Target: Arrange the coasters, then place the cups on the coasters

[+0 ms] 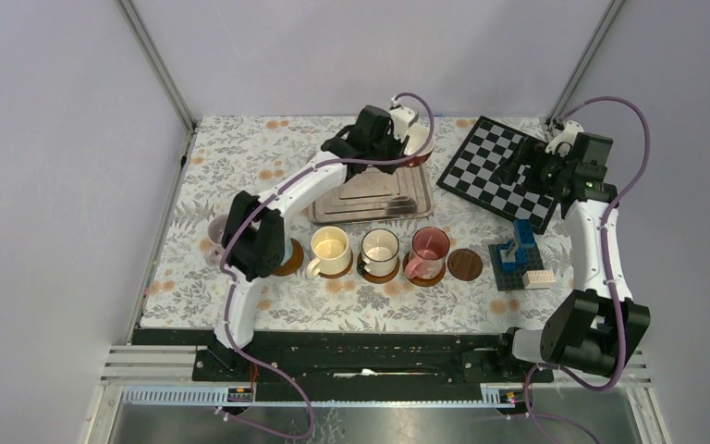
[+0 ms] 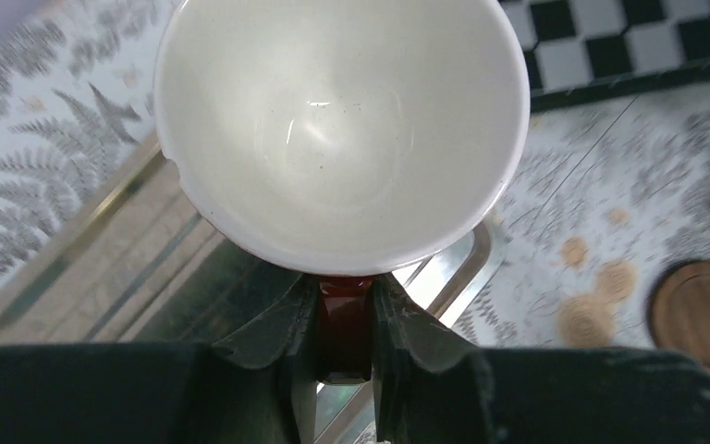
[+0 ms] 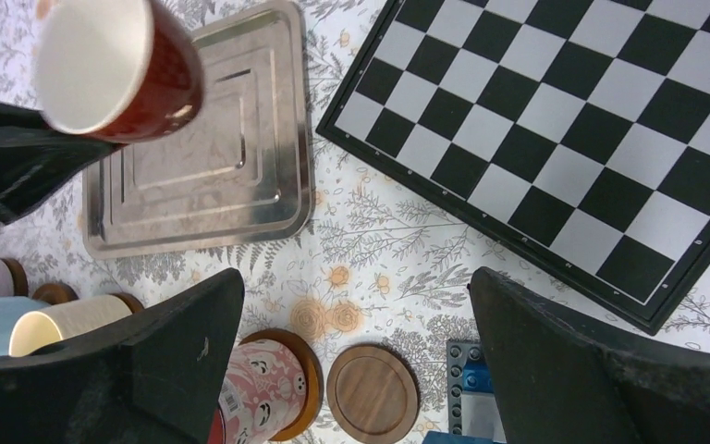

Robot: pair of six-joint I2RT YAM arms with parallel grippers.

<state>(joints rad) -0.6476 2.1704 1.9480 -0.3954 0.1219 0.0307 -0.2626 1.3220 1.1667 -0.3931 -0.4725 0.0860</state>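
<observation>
Nearest you, the cream cup [image 1: 330, 250], white cup [image 1: 381, 250] and pink cup [image 1: 428, 250] sit in a row on coasters [image 1: 379, 274]. At the row's right end a bare coaster [image 1: 465, 264] lies free, likely the spot meant for the cup you carry. Beyond the row, above the far right corner of the tray [image 1: 370, 199], your left gripper [image 2: 344, 314] is pinched tight on the handle of the red cup [image 2: 342, 129]. It holds the cup mouth up and clear of the table. Your right gripper [image 1: 525, 166] hangs over the board [image 1: 481, 162], jaws spread wide on nothing, out of the way.
</observation>
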